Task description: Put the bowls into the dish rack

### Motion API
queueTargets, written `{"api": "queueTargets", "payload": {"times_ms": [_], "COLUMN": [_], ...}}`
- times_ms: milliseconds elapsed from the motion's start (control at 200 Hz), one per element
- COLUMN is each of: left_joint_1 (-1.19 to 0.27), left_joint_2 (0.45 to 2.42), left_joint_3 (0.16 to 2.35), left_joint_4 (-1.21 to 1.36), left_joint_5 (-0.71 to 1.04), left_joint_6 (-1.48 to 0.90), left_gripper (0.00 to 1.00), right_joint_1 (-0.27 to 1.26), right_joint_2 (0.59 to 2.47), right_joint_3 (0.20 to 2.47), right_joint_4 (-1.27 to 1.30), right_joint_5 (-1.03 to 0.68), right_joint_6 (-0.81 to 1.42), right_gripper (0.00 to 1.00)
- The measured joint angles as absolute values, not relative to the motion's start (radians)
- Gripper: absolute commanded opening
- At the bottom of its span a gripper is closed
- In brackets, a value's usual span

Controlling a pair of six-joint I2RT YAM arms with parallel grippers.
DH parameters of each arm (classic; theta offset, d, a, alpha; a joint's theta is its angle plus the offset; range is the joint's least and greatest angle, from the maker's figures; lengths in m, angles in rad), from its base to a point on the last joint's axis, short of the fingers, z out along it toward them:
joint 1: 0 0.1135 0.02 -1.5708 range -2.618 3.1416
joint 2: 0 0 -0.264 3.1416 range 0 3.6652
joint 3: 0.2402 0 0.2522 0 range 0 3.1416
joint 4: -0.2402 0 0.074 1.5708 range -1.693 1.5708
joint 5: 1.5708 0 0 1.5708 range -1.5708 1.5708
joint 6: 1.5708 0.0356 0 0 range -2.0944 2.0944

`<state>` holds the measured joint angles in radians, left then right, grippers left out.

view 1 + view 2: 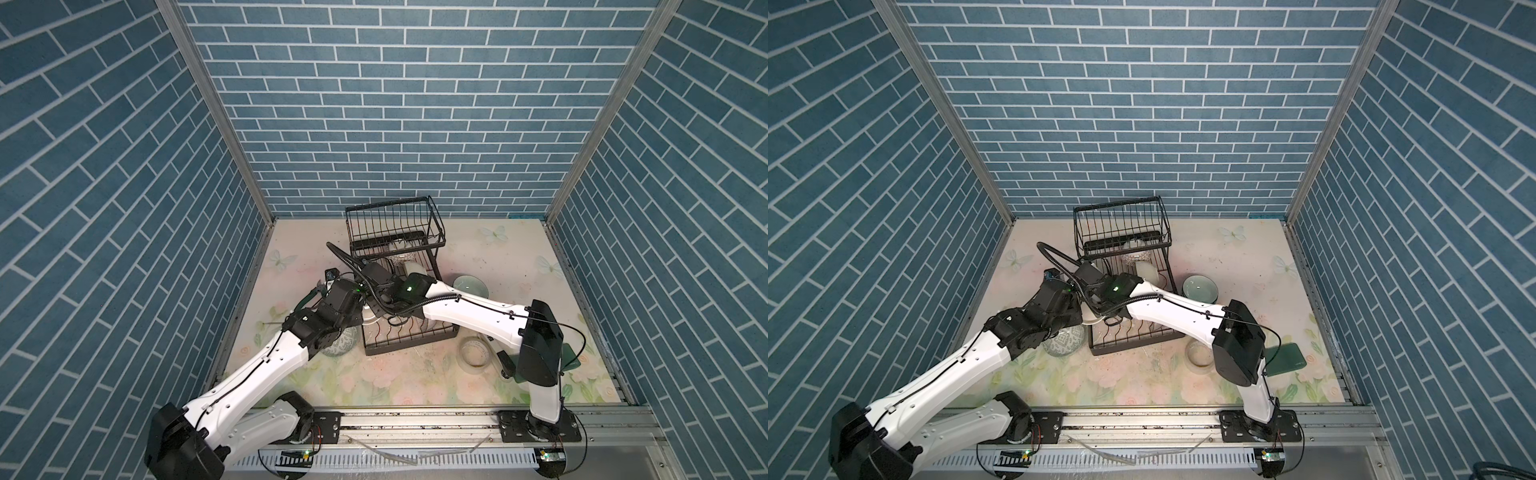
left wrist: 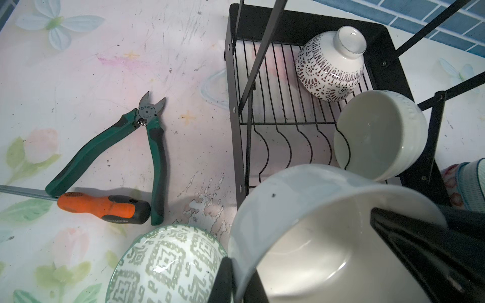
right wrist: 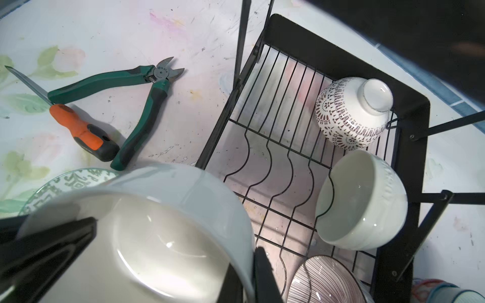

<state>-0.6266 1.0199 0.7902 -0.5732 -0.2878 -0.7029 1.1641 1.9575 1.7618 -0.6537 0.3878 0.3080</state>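
Big black wire two-tier dish rack (image 2: 301,26) on the table (image 2: 105,65), long axis running away from the arms; plain white round ceramic bowl (image 2: 315,236) hangs tipped over the rack's left rail, mouth toward the wrist cams; left pincer (image 2: 236,284) and right pincer (image 3: 246,286) both pinch its rim, approx. opp. sides; free curved wire dividers (image 2: 288,147) lie just beyond the bowl, btwn it and the cream bowl (image 2: 380,136) already slotted; right arm reaches across the tray, so prob. nearer; in both top views the arms hide bowl & pincers; grip points cut off at frame edge.
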Motion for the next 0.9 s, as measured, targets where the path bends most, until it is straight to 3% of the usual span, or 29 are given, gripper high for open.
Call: {"api": "queueTargets", "payload": {"times_ms": [275,480,900], "left_joint_1": [-0.574,-0.535,-0.466], "left_joint_2": [0.958,0.952,0.903], "left_joint_3": [0.708,0.663,0.609], "left_joint_4": [-0.492,-0.474,-0.399], "left_joint_5": [-0.205,-0.152,-0.026], "left_joint_6": [-0.692,-0.662,-0.609], "left_gripper": [0.0,0.0,0.0], "right_joint_1": [1.153,1.128,1.021], "right_joint_2": [1.964,1.954,1.8], "right_joint_3": [1.762,1.755,1.599], "right_joint_4": [-0.652,-0.614,-0.495], "right_joint_5": [0.343,0.221,-0.054], "right_joint_6": [0.308,0.311,0.316], "right_gripper": [0.1,0.29,0.58]}}
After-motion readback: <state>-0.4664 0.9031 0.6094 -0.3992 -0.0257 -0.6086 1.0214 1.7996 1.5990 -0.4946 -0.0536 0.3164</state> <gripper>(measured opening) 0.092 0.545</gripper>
